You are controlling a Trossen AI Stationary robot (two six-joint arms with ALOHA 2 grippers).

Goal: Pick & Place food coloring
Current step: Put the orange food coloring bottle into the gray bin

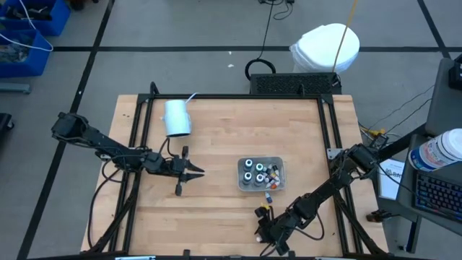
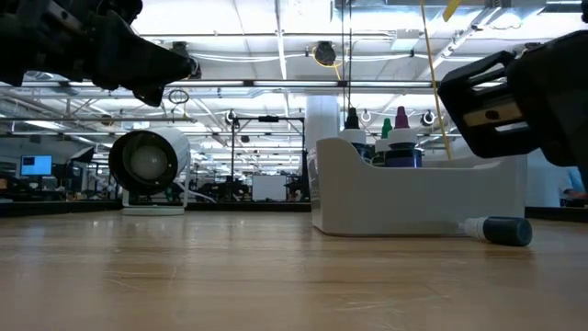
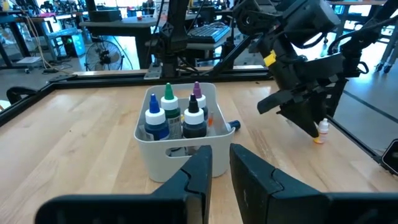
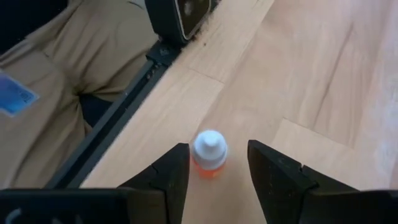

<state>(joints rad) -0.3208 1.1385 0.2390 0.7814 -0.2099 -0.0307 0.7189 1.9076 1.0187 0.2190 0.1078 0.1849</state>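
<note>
Near the front edge of the wooden surface (image 1: pixel 216 137), the right gripper (image 4: pixel 213 171) points down at a small orange bottle (image 4: pixel 209 154) with a white cap, which stands upright between its two fingers — the jaws are parted, with a gap on each side of the bottle. The remaining food coloring bottles (image 3: pixel 175 117) sit in the pale tray (image 1: pixel 277 167) at mid-surface; one more bottle (image 2: pixel 497 229) lies on its side just outside the tray's wall. The left gripper (image 1: pixel 196 171) hangs to the tray's left, jaws nearly closed and empty. A pale blue cup (image 1: pixel 177 118) lies on its side farther back.
</note>
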